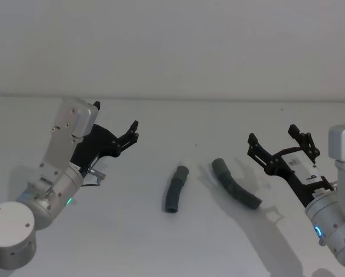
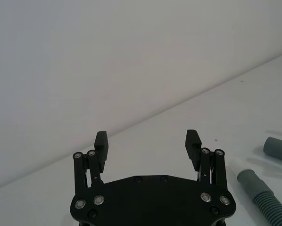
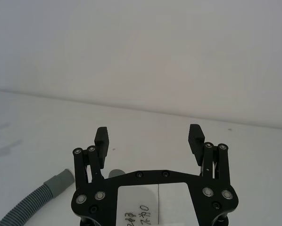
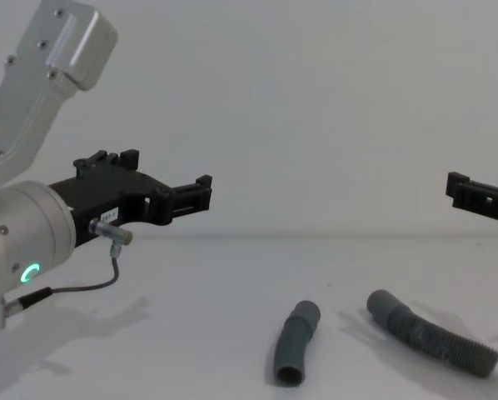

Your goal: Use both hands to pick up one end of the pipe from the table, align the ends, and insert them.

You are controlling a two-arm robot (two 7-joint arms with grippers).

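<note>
The job has hardly begun. No part of the pipe has been picked up yet. Both parts lie flat on the tabletop [image 1: 161, 248], near its middle, with nothing holding them.

The left gripper [image 1: 133, 131] hangs in the air above the left side of the tabletop. Its jaws are wide apart and hold nothing. The right gripper [image 1: 273, 136] hangs above the right side, and its jaws are also wide apart with nothing in them. The pipe parts lie between the two grippers, well away from both.

All the steps are left to do. Each gripper has to come down and take one part. Then the two ends must be lined up and pushed together.

The short piece [image 1: 175, 190] is dark grey, ribbed and a little bent. It lies on the left of the pair. Its end toward the far edge looks a little lighter than the rest, and its near end is an open round hole.

The other piece [image 1: 237, 186] is longer and lies just to the right, slanting toward the right edge. Most of its body has small ridges. Its far end is a smooth grey cuff [image 1: 220, 166].

The two parts lie close but do not touch. The cuff and the lighter end both point toward the far edge, so each part will likely need turning before the ends can meet.
</note>
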